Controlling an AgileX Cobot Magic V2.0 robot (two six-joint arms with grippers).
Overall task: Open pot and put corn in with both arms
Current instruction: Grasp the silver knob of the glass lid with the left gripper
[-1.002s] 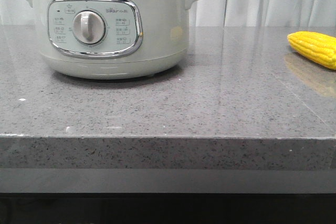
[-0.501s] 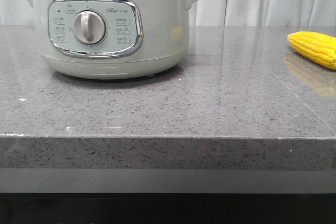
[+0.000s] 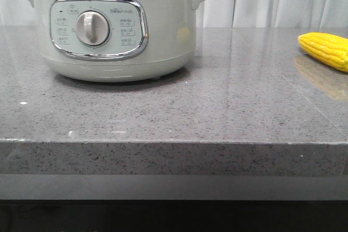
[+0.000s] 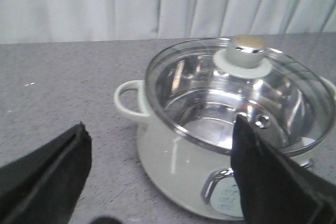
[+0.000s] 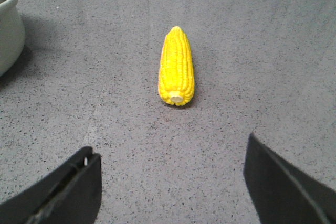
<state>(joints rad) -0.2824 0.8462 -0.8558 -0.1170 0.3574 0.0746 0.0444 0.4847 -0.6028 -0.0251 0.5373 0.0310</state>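
- The task looks to be at its very start: the pot (image 3: 113,25) stands on the grey speckled surface (image 3: 217,107) with its glass lid (image 4: 236,93) in place, and the corn (image 3: 325,50) lies flat on the same surface, well apart from the pot toward the robot's right.
- The left gripper (image 4: 157,182) hangs near the pot with its jaws released, holding nothing; the lid knob (image 4: 242,52) sits beyond them, untouched.
- The right gripper (image 5: 170,182) faces the corn's blunt end, jaws spread wide and empty, the cob lying lengthwise ahead of the gap.
- Judged step: approach, with neither grasp begun.
- Next, the left arm would need to travel over the lid, centre its jaws on the knob, clench and lift clear.
- The right arm would need to advance and drop so its jaws straddle the cob across its width before clenching.
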